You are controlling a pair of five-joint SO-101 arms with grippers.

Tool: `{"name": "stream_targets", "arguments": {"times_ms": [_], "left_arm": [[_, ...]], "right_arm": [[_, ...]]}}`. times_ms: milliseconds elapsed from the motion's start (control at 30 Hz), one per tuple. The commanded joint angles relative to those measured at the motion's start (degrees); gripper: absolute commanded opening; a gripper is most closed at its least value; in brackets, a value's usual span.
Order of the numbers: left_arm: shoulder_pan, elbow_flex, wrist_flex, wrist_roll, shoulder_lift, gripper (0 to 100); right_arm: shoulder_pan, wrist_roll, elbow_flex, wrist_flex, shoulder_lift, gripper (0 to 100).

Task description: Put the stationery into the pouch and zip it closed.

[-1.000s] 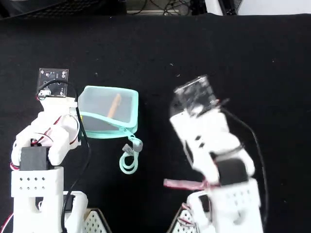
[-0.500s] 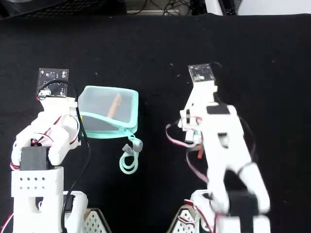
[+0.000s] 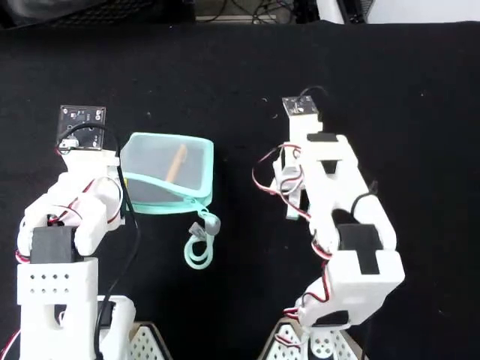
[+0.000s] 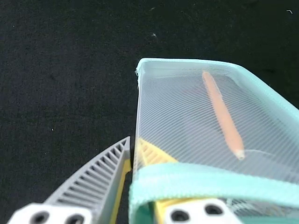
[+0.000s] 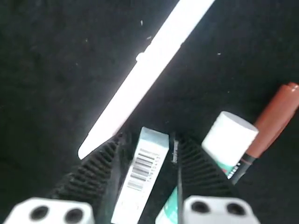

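A teal-rimmed mesh pouch (image 3: pixel 166 174) lies open on the black table with an orange pencil (image 3: pixel 177 163) inside it. In the left wrist view, the pencil (image 4: pixel 223 116) shows through the mesh (image 4: pixel 187 121). My left gripper (image 4: pixel 133 156) is shut on the pouch's end wall, with one finger (image 4: pixel 100 179) outside and the other inside. My right gripper (image 5: pixel 147 140) is open and low, with its jaws on either side of a small white barcoded item (image 5: pixel 142 172). Beside it lie a white pen (image 5: pixel 149 70), a white-capped glue stick (image 5: pixel 228 136) and a brown marker (image 5: pixel 273 114).
The pouch's zipper pull and teal loop (image 3: pixel 199 247) trail toward the front edge. The right arm (image 3: pixel 330 180) covers the loose stationery in the high view. Bare black cloth (image 3: pixel 375 75) stretches behind and to the right, and cables (image 3: pixel 247 9) lie beyond the table's far edge.
The right arm has swung forward and down from a raised pose to the stationery right of the pouch. The left arm and pouch have not moved.
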Motion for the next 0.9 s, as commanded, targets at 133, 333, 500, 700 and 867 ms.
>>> {"name": "stream_targets", "arguments": {"times_ms": [133, 333, 500, 700, 867], "left_arm": [[-0.22, -0.31, -0.88, 0.53, -0.62, 3], [-0.22, -0.31, -0.79, 0.53, -0.62, 3], [-0.22, -0.31, -0.97, 0.53, -0.62, 3], [-0.22, -0.31, -0.97, 0.53, -0.62, 3], [-0.22, -0.31, -0.97, 0.53, -0.62, 3]], "right_arm": [[1.05, 0.18, 2.77, 0.26, -7.60, 1.0], [0.62, 2.37, 13.32, 2.73, -30.29, 1.2], [-4.22, 8.09, 19.12, 14.24, -43.91, 1.3], [-7.38, 14.95, 20.79, 19.96, -38.29, 1.5], [-7.56, 15.12, 18.42, 18.20, -24.13, 1.6]]}}
